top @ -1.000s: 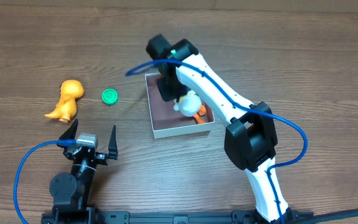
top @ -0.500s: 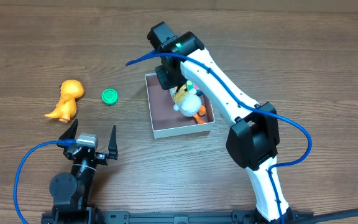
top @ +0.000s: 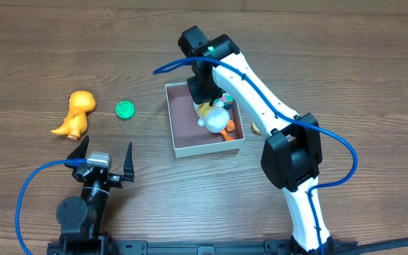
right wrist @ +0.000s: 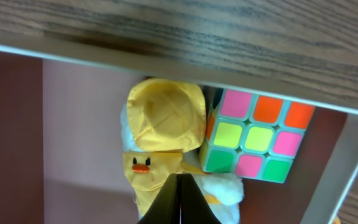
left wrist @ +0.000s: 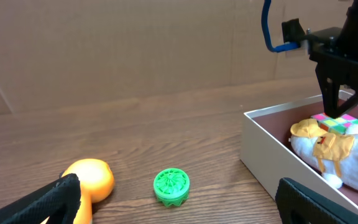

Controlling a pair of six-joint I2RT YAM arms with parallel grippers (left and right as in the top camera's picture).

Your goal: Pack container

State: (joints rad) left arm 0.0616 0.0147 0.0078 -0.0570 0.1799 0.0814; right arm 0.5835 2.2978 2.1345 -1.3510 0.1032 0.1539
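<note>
The right pincer (right wrist: 180, 190) hangs clenched and empty over the box (top: 184, 124), above a plush duck (top: 214, 119) and puzzle cube (right wrist: 253, 137); the left pincer (top: 107, 147) sits released.

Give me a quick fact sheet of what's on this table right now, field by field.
Surface: wooden table
Container: white-walled box with a brownish floor
Inside the box: white plush duck in a yellow hat; colourful puzzle cube beside it
Outside, left of the box: orange dinosaur toy; green round cap
Right end effector: shut, above the duck, holding nothing
Left end effector: open, empty, near the front of the table
</note>
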